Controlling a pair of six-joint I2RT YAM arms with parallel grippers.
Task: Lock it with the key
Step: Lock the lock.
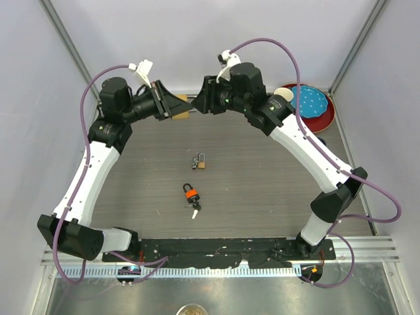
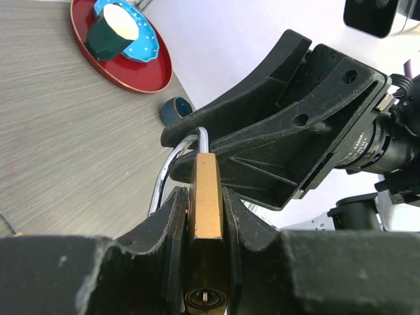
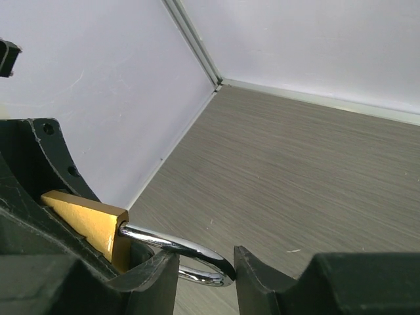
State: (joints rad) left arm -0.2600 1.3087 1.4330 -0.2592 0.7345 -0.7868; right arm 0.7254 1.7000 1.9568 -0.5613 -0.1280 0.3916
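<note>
My left gripper (image 1: 176,107) is shut on the body of a brass padlock (image 1: 182,115) and holds it in the air at the back of the table. In the left wrist view the padlock (image 2: 207,190) stands between my fingers, keyhole toward the camera and silver shackle (image 2: 165,174) raised. My right gripper (image 1: 197,104) meets it from the right, its jaws open at the bend of the shackle (image 3: 197,252); the brass body (image 3: 88,220) shows at the left. An orange-and-black padlock (image 1: 191,193) with a key (image 1: 195,211) lies mid-table.
A smaller padlock with keys (image 1: 199,161) lies on the table's middle. A red plate (image 1: 326,117) holding a blue dish and a green cup (image 2: 111,29) sits at the back right, with a small blue bowl (image 2: 174,110) beside it. White walls enclose the table.
</note>
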